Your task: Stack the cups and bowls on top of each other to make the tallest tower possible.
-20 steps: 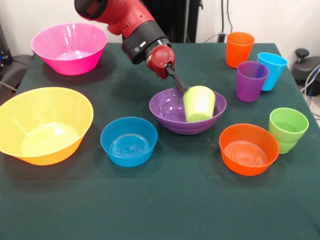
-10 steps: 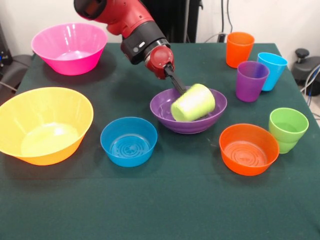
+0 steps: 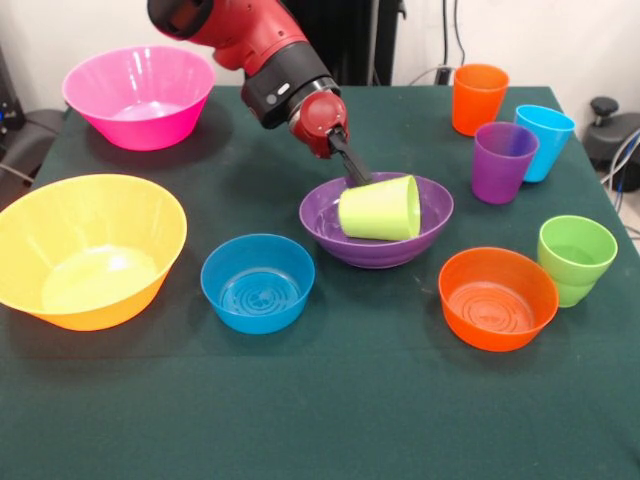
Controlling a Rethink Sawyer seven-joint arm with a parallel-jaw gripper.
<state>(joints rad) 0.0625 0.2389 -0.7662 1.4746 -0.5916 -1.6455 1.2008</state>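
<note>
Smooth tapered lime-yellow cup (image 3: 380, 208) tipped sideways in glossy round purple bowl (image 3: 335, 225), centre frame; tool (image 3: 357, 175) touching it, grip unclear.

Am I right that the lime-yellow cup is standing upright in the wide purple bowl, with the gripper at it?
Not quite. In the front view the lime-yellow cup lies on its side in the wide purple bowl, not upright. The gripper is indeed at it.

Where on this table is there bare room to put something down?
The widest bare cloth runs along the near edge, in front of the yellow bowl, blue bowl and orange bowl. Another patch lies between the pink bowl and purple bowl. The cups at right are crowded.
</note>
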